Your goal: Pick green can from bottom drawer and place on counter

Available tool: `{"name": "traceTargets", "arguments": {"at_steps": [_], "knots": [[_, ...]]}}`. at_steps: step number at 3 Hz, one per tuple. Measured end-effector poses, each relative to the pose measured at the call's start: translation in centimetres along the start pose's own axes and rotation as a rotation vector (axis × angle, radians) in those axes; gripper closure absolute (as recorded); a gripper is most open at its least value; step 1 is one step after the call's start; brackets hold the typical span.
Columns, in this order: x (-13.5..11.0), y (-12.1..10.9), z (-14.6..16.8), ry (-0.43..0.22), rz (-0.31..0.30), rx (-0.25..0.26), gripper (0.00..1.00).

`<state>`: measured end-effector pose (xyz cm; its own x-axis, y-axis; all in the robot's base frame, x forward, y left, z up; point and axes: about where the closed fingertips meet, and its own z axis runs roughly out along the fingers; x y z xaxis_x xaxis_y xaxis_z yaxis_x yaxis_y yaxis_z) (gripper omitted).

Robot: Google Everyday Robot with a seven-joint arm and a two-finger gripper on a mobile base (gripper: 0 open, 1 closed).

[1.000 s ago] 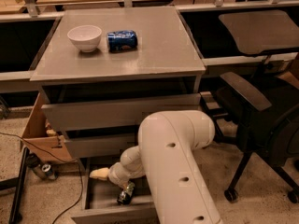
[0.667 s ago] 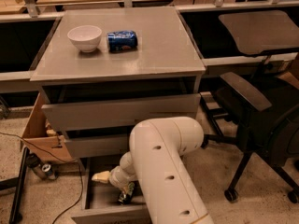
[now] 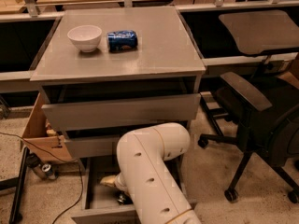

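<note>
The bottom drawer (image 3: pixel 96 197) is pulled out at the foot of the grey cabinet. My white arm reaches down into it and covers most of its inside. My gripper (image 3: pixel 123 198) is low inside the drawer, its pale tan fingers showing at the arm's lower left end. The green can is the dark shiny spot below them. The counter (image 3: pixel 159 50) is the flat grey cabinet top.
A white bowl (image 3: pixel 85 37) and a blue can (image 3: pixel 122 40) lying on its side sit at the counter's back left. The two upper drawers stand slightly open. A black office chair (image 3: pixel 259 111) is to the right. A cardboard box (image 3: pixel 39 134), a floor can (image 3: pixel 47 170) and a black stand leg (image 3: pixel 18 190) are to the left.
My arm has swung left and closer to the view, covering more of the open bottom drawer. The bowl and blue can have not moved.
</note>
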<state>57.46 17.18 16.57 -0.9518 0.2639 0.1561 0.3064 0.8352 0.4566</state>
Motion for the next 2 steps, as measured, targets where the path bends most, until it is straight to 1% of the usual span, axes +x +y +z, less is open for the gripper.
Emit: {"name": "traceTargets", "arguments": {"at_steps": [1,2], "knots": [[0.1,-2.2,-0.3,-0.01,0.042,0.037,0.0],[0.2,-3.8,0.3,-0.007,0.076,0.081,0.0]]}}
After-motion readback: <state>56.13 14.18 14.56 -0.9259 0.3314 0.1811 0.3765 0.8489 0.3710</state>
